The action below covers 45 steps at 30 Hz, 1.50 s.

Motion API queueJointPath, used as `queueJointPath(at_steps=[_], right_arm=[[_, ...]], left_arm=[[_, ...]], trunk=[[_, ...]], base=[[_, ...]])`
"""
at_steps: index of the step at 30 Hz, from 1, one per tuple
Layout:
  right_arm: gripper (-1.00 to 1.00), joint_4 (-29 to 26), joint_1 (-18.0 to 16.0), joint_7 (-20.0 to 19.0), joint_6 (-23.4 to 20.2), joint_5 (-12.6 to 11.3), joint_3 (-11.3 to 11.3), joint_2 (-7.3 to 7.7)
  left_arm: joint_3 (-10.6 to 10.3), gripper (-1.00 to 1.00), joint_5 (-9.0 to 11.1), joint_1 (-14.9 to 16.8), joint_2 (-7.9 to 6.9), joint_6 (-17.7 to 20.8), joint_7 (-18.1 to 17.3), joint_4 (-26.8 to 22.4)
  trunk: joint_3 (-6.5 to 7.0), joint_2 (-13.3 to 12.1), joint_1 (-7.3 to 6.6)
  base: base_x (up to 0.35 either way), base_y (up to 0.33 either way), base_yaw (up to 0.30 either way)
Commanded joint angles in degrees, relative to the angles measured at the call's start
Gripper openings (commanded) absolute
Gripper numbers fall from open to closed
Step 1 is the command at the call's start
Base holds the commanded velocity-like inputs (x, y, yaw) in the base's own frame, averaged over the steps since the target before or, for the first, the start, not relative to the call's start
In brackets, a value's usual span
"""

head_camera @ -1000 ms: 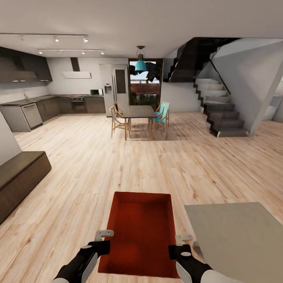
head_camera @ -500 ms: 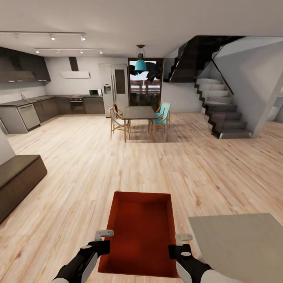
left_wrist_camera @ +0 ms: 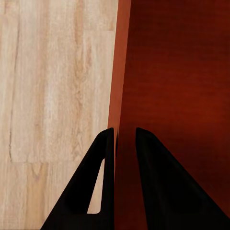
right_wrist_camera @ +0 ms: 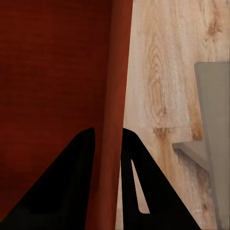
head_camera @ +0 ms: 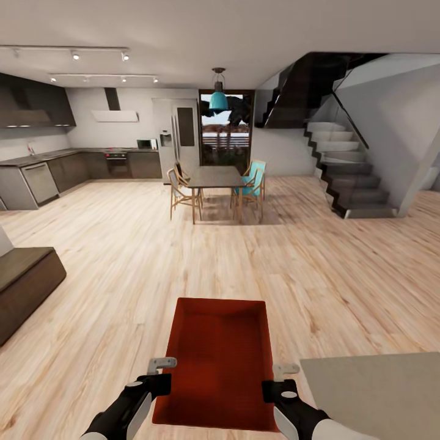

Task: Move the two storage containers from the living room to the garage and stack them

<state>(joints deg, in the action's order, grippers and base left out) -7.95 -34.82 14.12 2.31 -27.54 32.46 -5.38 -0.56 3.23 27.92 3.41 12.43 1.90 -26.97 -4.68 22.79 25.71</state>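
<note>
One orange-red storage container (head_camera: 220, 357) hangs low in front of me over the light wood-plank floor (head_camera: 122, 263), carried between both arms. My left gripper (head_camera: 160, 374) is shut on its left wall. In the left wrist view the black fingers (left_wrist_camera: 103, 158) pinch that wall (left_wrist_camera: 117, 72), one inside and one outside. My right gripper (head_camera: 278, 379) is shut on the right wall, and the right wrist view shows that wall (right_wrist_camera: 117, 62) clamped between its fingers (right_wrist_camera: 81, 158). The bin is empty. The second container and the garage are out of view.
A dining table with wooden and teal chairs (head_camera: 214, 180) stands straight ahead, a dark staircase (head_camera: 348, 183) to the right, kitchen counters (head_camera: 43, 180) at the far left. A dark low bench (head_camera: 24, 281) sits at the left and a grey flat surface (head_camera: 379, 394) close at the lower right.
The whole view has shifted as the robot moves: the bench slid left and the grey surface slid down and right. The container and both grippers keep their places relative to me.
</note>
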Motion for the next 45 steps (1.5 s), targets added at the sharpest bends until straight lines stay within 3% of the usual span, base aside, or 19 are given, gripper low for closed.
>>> queueJointPath(at_steps=[1,45], right_arm=[[-1.00,1.54,-0.08,0.29,0.33,-1.46,0.85,0.02],[-1.00,1.53,-0.08,0.29,0.33,-1.53,0.85,0.09]], left_arm=[[-0.46,-1.00,-0.76,0.03,-0.06,0.05,0.65,-0.28],[-0.44,-1.00,-0.76,0.03,-0.06,0.06,0.65,-0.28]], trunk=[[-0.12,0.13,0.07],[-0.12,0.13,0.07]], base=[[0.322,0.000,0.000],[0.322,0.000,0.000]])
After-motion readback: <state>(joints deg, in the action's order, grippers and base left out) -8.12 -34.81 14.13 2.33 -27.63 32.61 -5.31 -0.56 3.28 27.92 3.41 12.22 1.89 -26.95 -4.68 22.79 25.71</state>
